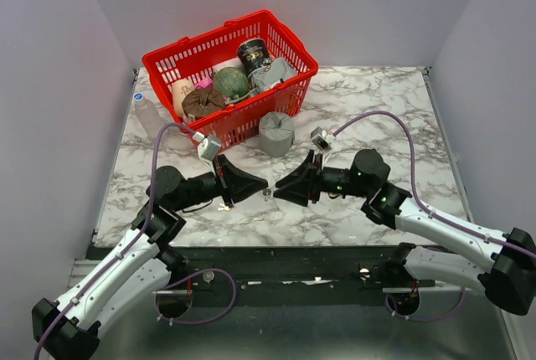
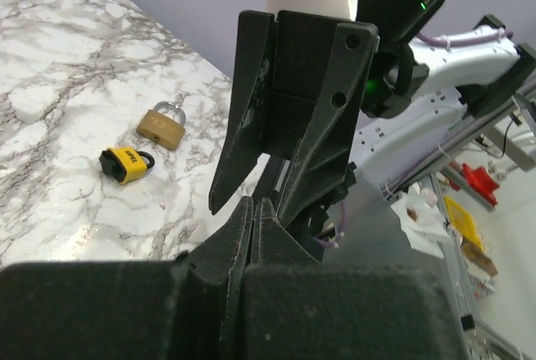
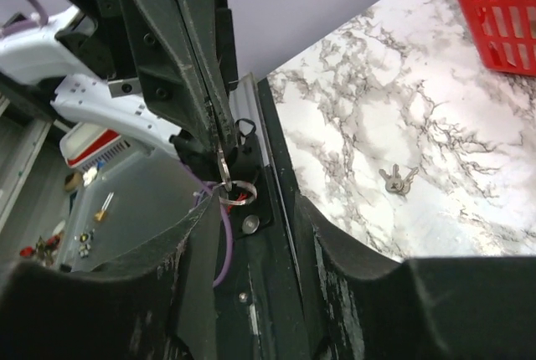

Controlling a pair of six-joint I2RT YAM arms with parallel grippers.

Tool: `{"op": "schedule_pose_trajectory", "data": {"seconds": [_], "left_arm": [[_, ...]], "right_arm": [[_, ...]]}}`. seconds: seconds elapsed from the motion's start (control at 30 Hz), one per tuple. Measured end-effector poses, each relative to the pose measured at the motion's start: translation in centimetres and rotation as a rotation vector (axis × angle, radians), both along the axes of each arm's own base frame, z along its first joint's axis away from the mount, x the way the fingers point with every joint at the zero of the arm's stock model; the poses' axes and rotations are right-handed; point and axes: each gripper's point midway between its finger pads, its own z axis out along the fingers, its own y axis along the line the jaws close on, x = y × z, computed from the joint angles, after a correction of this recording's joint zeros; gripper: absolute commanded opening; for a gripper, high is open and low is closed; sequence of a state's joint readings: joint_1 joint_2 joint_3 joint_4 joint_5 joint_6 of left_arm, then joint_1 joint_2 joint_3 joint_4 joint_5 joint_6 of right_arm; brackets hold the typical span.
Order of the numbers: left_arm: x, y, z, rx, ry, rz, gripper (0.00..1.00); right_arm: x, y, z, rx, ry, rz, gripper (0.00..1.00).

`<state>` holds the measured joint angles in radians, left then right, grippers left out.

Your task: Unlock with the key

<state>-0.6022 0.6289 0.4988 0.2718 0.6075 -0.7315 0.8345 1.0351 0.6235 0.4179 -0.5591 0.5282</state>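
Note:
My left gripper point(image 1: 258, 184) is shut on a small silver key point(image 3: 221, 162) whose ring point(image 3: 235, 193) hangs below the fingertips. It is held above the table's front middle. My right gripper point(image 1: 281, 188) faces it tip to tip, open and empty, its fingers point(image 3: 347, 251) spread on either side of the key. In the left wrist view my shut fingertips point(image 2: 254, 205) point into the open right gripper point(image 2: 266, 177). A brass padlock point(image 2: 161, 125) and a yellow padlock point(image 2: 126, 164) lie on the marble beyond; both are hidden in the top view.
A spare bunch of keys point(image 3: 396, 180) lies on the marble table point(image 1: 377, 109) near the left arm. A red basket point(image 1: 292, 80) full of items stands at the back left, a grey roll point(image 1: 275, 132) before it, and a clear bottle point(image 1: 151, 117) lies to its left.

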Motion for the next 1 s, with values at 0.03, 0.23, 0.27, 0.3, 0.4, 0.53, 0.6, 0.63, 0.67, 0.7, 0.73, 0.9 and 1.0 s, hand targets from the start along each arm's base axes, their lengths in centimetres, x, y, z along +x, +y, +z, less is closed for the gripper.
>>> {"op": "schedule_pose_trajectory", "data": {"seconds": [0.03, 0.23, 0.27, 0.3, 0.4, 0.53, 0.6, 0.63, 0.67, 0.7, 0.73, 0.9, 1.0], "left_arm": [[-0.2, -0.1, 0.0, 0.011, -0.007, -0.017, 0.00], [-1.0, -0.5, -1.2, 0.073, -0.003, -0.087, 0.00], [-1.0, -0.6, -1.5, 0.084, 0.000, -0.095, 0.00], [-1.1, -0.6, -1.7, 0.089, 0.003, -0.098, 0.00], [-1.2, -0.6, -2.0, 0.103, 0.002, -0.111, 0.00], [-1.3, -0.7, -2.2, 0.109, -0.001, -0.122, 0.00], [-1.3, -0.7, -2.3, 0.112, 0.001, -0.127, 0.00], [-1.3, -0.7, -2.4, 0.113, 0.002, -0.129, 0.00], [-1.4, -0.8, -2.4, 0.115, 0.002, -0.131, 0.00], [-1.4, -0.8, -2.5, 0.115, 0.003, -0.132, 0.00], [-1.4, -0.8, -2.5, 0.116, 0.003, -0.133, 0.00], [-1.4, -0.8, -2.6, 0.119, 0.007, -0.137, 0.00], [-1.4, -0.8, -2.6, 0.123, 0.004, -0.136, 0.00]], "right_arm": [[-0.2, 0.0, 0.0, -0.004, -0.010, 0.013, 0.51], [-1.2, 0.2, 0.0, -0.012, -0.037, 0.086, 0.53], [-1.4, 0.2, -0.1, -0.013, -0.041, 0.092, 0.53], [-1.4, 0.2, -0.1, -0.016, -0.042, 0.098, 0.53], [-1.4, 0.5, 0.1, -0.017, -0.051, 0.108, 0.53], [-1.4, 0.9, -0.2, -0.027, -0.048, 0.120, 0.51], [-1.4, 1.1, -0.5, -0.034, -0.042, 0.126, 0.50], [-1.4, 1.1, -0.6, -0.037, -0.039, 0.127, 0.50], [-1.4, 1.1, -0.7, -0.038, -0.038, 0.127, 0.50], [-1.4, 1.2, -0.8, -0.040, -0.037, 0.127, 0.50], [-1.4, 1.2, -0.9, -0.042, -0.037, 0.127, 0.50], [-1.4, 1.3, -1.2, -0.049, -0.035, 0.133, 0.53], [-1.3, 1.3, -1.5, -0.059, -0.028, 0.128, 0.64]]}}
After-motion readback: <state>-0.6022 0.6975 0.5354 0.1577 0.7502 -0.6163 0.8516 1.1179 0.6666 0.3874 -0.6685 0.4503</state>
